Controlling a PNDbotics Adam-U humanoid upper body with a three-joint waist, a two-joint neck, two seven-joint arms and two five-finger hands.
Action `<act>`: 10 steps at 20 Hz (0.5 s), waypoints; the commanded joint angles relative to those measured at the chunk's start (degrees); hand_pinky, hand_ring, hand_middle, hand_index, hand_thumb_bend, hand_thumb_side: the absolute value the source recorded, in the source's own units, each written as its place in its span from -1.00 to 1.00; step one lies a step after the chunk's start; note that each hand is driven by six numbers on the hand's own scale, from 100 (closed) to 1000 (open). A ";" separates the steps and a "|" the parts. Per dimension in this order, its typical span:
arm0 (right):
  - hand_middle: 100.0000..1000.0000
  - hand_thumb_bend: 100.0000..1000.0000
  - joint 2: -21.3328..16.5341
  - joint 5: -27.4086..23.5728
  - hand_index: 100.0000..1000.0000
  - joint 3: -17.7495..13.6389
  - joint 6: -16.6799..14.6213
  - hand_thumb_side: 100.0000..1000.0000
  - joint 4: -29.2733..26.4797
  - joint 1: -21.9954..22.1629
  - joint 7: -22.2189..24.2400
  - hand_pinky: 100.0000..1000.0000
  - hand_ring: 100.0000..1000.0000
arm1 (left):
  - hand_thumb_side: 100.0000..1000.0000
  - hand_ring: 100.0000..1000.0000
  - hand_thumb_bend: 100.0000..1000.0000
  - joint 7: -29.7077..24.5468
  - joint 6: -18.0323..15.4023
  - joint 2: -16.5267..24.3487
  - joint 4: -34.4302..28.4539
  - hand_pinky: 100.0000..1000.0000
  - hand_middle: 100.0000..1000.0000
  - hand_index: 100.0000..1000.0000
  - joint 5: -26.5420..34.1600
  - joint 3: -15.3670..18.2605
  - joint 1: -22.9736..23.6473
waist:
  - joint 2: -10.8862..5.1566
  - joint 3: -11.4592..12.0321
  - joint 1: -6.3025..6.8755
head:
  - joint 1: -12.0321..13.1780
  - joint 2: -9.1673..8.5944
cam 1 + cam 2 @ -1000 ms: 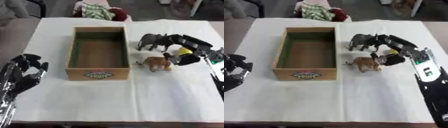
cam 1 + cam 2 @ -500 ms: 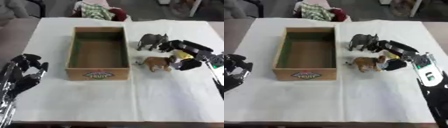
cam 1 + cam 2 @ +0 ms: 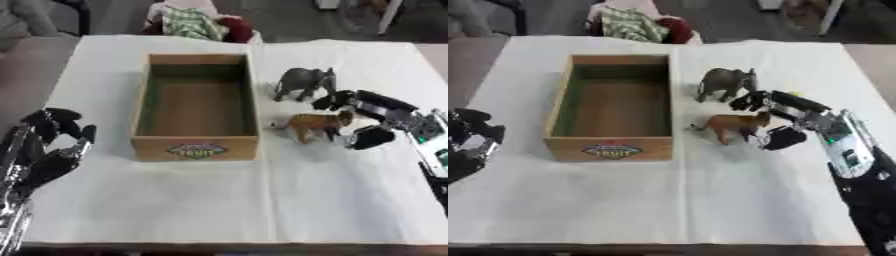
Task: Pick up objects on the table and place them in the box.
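Observation:
An open wooden box [image 3: 194, 149] with green inner walls stands left of centre, with nothing in it. A grey toy elephant [image 3: 302, 82] stands to its right. Nearer me is a brown toy animal [image 3: 306, 126], also upright. My right hand [image 3: 378, 114] reaches in from the right. Its fingers [image 3: 343, 98] lie between the two toys and its thumb [image 3: 369, 137] sits just right of the brown animal. The hand is open around that animal's head end. My left hand [image 3: 48, 150] hovers open at the lower left, fingers toward the box, holding nothing.
A white cloth covers the table [image 3: 262, 200], whose front edge runs along the bottom. A heap of green-checked and red fabric [image 3: 199, 22] lies at the far edge behind the box.
My right hand has come down a little, beside the elephant and the brown animal. A yellow bit seen by its fingers earlier still shows a little. The left hand has not moved.

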 commanded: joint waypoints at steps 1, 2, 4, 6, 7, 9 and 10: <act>0.54 -1.00 -0.67 2.73 0.81 -0.18 -9.72 -0.58 -0.38 -1.44 7.51 0.65 0.66 | -1.00 -0.14 -0.51 -0.17 0.01 1.03 -0.96 0.45 -0.23 0.17 0.11 0.04 -0.33 | -0.93 0.00 -0.03 | -0.05 -0.20; 0.53 -1.00 -0.63 3.47 0.80 -0.12 -10.11 -0.56 -0.35 -1.53 7.33 0.65 0.65 | -1.00 -0.14 -0.51 -0.18 0.00 1.03 -0.96 0.45 -0.23 0.17 0.11 0.04 -0.34 | -0.93 -0.01 -0.04 | -0.07 -0.20; 0.49 -1.00 -0.53 5.05 0.78 0.00 -10.92 -0.51 -0.32 -1.74 7.00 0.64 0.62 | -1.00 -0.13 -0.51 -0.21 -0.01 1.03 -0.95 0.45 -0.23 0.17 0.11 0.02 -0.35 | -0.93 -0.02 -0.04 | -0.10 -0.21; 0.40 -1.00 -0.39 6.52 0.72 0.07 -11.56 -0.50 -0.13 -1.91 6.48 0.59 0.52 | -1.00 -0.14 -0.51 -0.23 0.00 1.02 -0.93 0.45 -0.23 0.17 0.11 0.01 -0.35 | -0.92 -0.03 -0.02 | -0.12 -0.23; 0.38 -1.00 -0.33 7.05 0.71 0.13 -11.84 -0.50 0.05 -2.01 6.26 0.58 0.50 | -1.00 -0.13 -0.51 -0.23 0.00 1.02 -0.93 0.45 -0.23 0.17 0.11 0.01 -0.34 | -0.92 -0.03 0.00 | -0.12 -0.23; 0.36 -1.00 -0.22 7.87 0.70 0.25 -12.38 -0.49 0.43 -2.22 5.99 0.57 0.48 | -1.00 -0.13 -0.51 -0.23 -0.01 1.02 -0.94 0.45 -0.23 0.17 0.10 0.01 -0.31 | -0.91 -0.03 0.03 | -0.18 -0.22; 0.37 -1.00 -0.18 8.17 0.70 0.32 -12.63 -0.48 0.62 -2.30 5.97 0.57 0.48 | -1.00 -0.13 -0.51 -0.22 -0.01 1.02 -0.94 0.45 -0.23 0.17 0.09 0.01 -0.31 | -0.91 -0.02 0.03 | -0.19 -0.22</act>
